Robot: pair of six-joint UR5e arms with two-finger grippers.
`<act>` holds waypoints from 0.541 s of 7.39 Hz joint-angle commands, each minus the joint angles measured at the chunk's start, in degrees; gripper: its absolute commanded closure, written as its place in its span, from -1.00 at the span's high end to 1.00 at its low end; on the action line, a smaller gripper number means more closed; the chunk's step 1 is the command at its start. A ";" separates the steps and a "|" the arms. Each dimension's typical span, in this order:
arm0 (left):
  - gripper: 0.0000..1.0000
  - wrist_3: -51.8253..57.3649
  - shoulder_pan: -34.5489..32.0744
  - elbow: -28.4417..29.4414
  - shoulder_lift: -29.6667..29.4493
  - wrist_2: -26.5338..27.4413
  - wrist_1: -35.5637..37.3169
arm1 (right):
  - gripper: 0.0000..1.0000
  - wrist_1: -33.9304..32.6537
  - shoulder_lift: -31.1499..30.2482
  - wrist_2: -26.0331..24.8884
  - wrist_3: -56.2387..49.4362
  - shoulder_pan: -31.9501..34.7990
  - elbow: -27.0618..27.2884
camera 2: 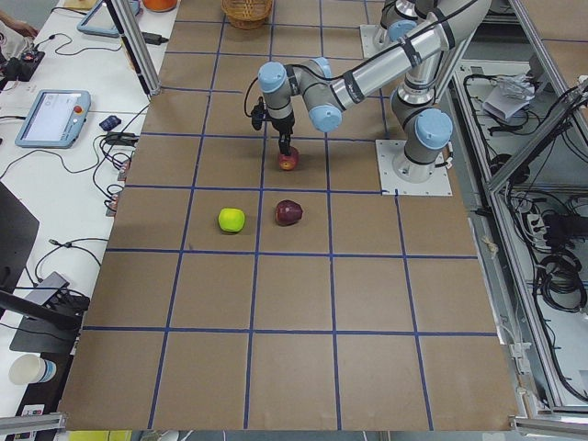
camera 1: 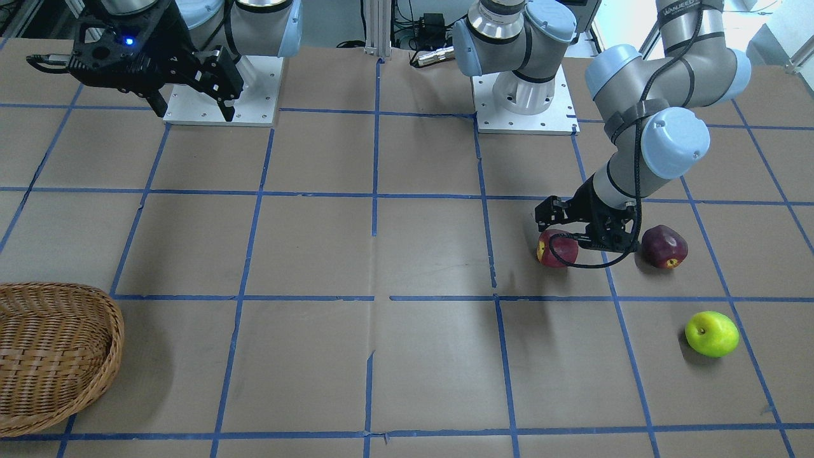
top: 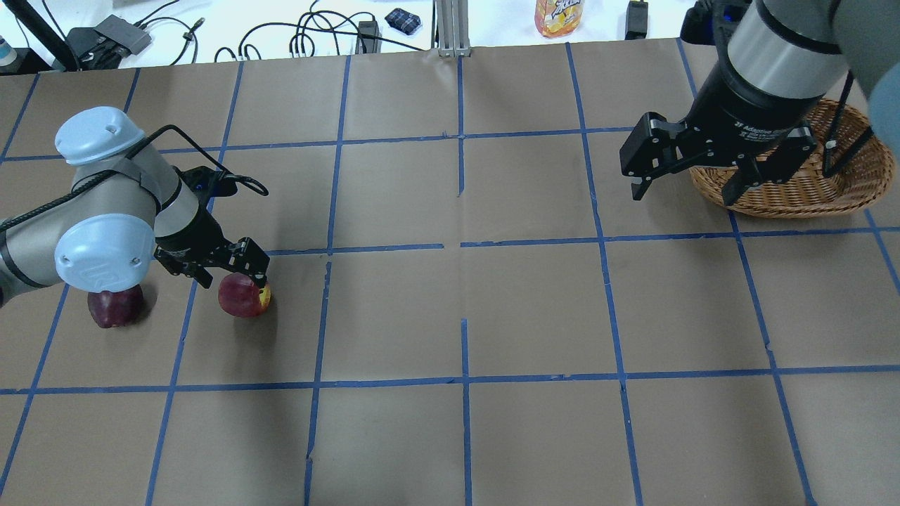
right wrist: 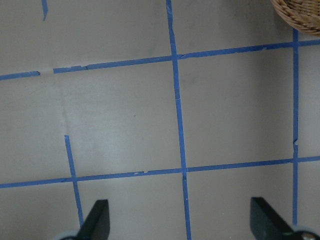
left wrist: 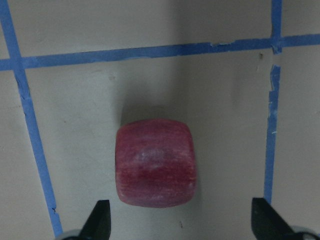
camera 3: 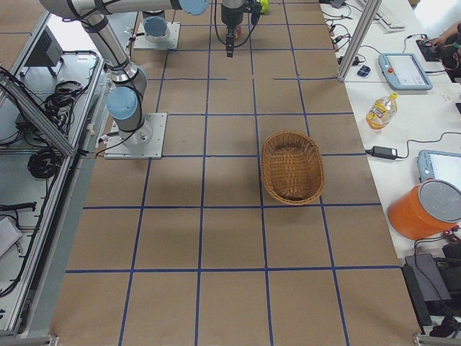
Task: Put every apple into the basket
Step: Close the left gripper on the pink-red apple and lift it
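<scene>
The red apple with a yellowish patch point(camera 1: 558, 248) lies on the table, also seen in the overhead view point(top: 243, 295) and near the middle of the left wrist view point(left wrist: 155, 162). My left gripper point(top: 235, 280) is open just above it, one finger on each side, not touching. The maroon apple point(camera 1: 664, 246) lies beside my left arm point(top: 114, 306). The yellow-green apple point(camera 1: 711, 333) lies nearer the table's operator side and is out of the overhead view. The wicker basket point(top: 794, 186) stands empty at the other end. My right gripper point(top: 683, 197) is open and empty, raised beside the basket.
The table is brown paper with a blue tape grid point(camera 1: 375, 299). The arm bases on white plates point(camera 1: 528, 114) stand at the robot's edge. A juice bottle point(top: 559, 15) and cables lie beyond the far edge. The basket rim shows in the right wrist view point(right wrist: 300, 12).
</scene>
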 commanded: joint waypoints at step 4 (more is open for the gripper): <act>0.67 -0.71 0.19 -0.46 -6.26 3.60 5.61 | 1.00 -0.02 -0.02 -0.02 0.03 0.00 0.25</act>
